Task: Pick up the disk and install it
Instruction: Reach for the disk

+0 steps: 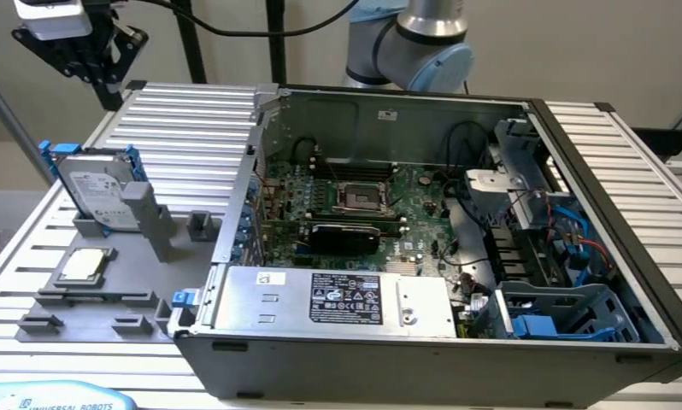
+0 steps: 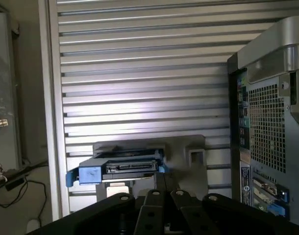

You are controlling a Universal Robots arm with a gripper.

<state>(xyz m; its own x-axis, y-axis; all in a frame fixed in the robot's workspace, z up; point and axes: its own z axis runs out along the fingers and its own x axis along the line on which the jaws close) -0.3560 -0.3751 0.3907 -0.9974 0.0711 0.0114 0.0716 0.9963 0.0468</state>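
Inspection at the pick stage: my fingers (image 2: 164,194) are pressed together, tip against tip, and carry nothing. They hang high above the bench (image 1: 193,120), pointing down, with my wrist held out past the far corner of the slatted top. Below and ahead of them, well apart, the disk (image 2: 122,168) stands on edge in a grey holder (image 1: 147,224). Its blue frame is around it, its connector edge is turned up toward my fingers, and nothing is touching it. A little beyond the disk on the same grey plate lies a small square chip (image 1: 85,265), not concerned here. Farther off, to the side of my fingers toward the exterior view's right, the open computer case (image 1: 318,369) lies on the bench with its boards exposed. My arm (image 1: 415,43) rises behind it. Assessment: the disk has not been picked up, and the work stands at the approach. In my judgement a grasp calls for the fingers to be parted wide enough to take the disk, squared to its upper edge, and brought straight down without knocking the holder.
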